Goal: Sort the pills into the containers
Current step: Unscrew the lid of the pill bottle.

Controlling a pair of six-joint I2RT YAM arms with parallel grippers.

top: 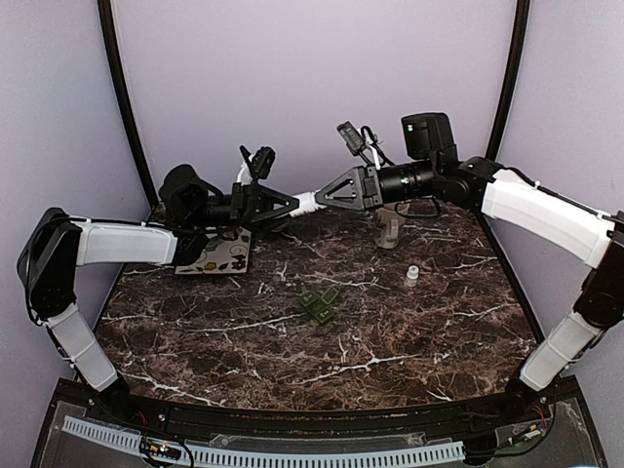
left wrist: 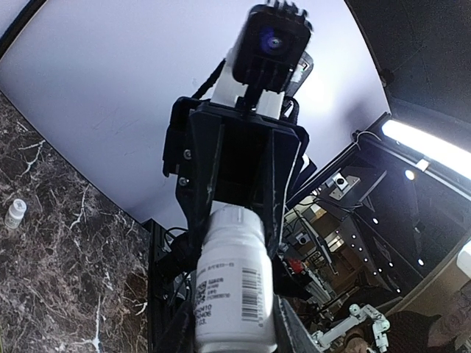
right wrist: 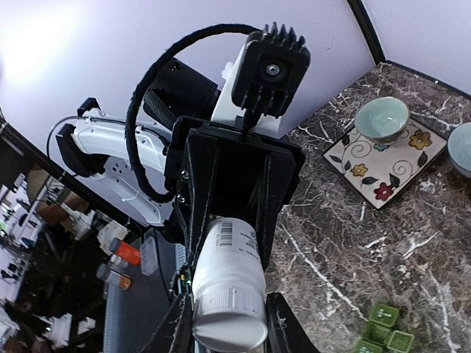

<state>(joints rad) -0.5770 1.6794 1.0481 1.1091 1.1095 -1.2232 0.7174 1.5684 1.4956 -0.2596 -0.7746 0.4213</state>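
Observation:
A white pill bottle point(top: 307, 203) hangs level in the air above the back of the table, held from both ends. My left gripper point(top: 290, 207) is shut on its labelled body point(left wrist: 232, 294). My right gripper point(top: 326, 196) is shut on the ribbed cap end point(right wrist: 228, 312). In each wrist view the other gripper faces the camera behind the bottle. The pills are hidden. The containers point(top: 319, 304), a small dark green row of compartments, lie on the marble near the middle, also at the lower right of the right wrist view point(right wrist: 383, 331).
A flowered tile point(top: 216, 256) with a pale teal bowl point(right wrist: 382, 118) lies at the back left under the left arm. A cream mug point(top: 388, 231) stands at the back centre. A small clear vial point(top: 412, 276) stands to its right.

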